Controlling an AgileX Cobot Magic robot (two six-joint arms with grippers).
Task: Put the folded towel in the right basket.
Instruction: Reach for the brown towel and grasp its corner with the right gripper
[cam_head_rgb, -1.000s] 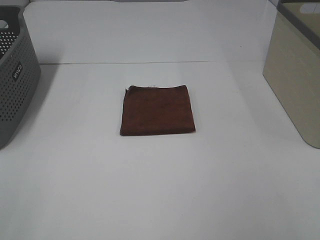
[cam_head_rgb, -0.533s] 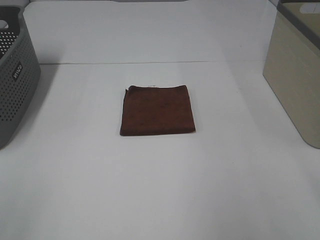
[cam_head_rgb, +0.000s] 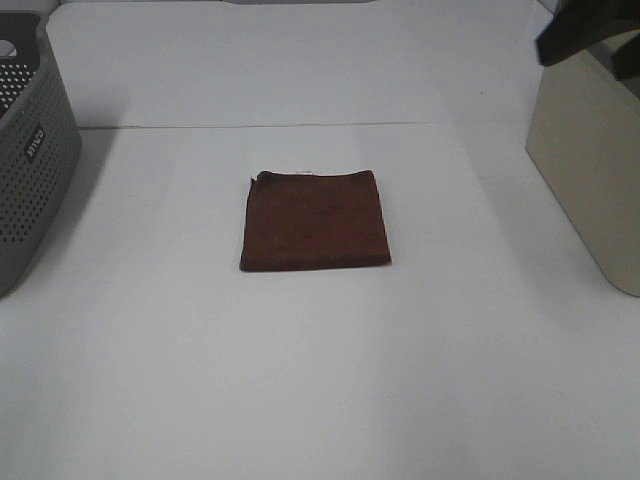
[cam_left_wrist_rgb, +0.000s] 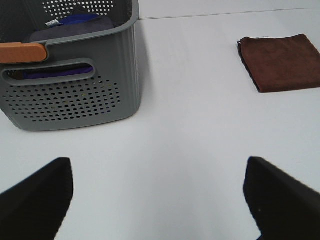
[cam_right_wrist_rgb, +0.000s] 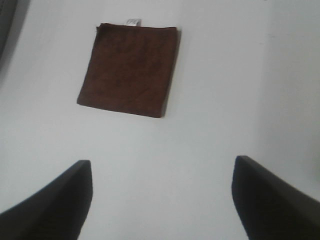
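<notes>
Lying flat at the middle of the desk (cam_head_rgb: 330, 380), the towel (cam_head_rgb: 315, 220) is square, dark reddish-brown, white tag (cam_right_wrist_rgb: 133, 21) on its far edge. Left tool (cam_left_wrist_rgb: 157, 200) and right tool (cam_right_wrist_rgb: 160, 200) gape wide, empty.

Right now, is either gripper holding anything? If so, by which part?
Nothing is held. The left gripper and right gripper are both open and empty. The folded towel lies flat on the white table, with neither gripper touching it.
</notes>
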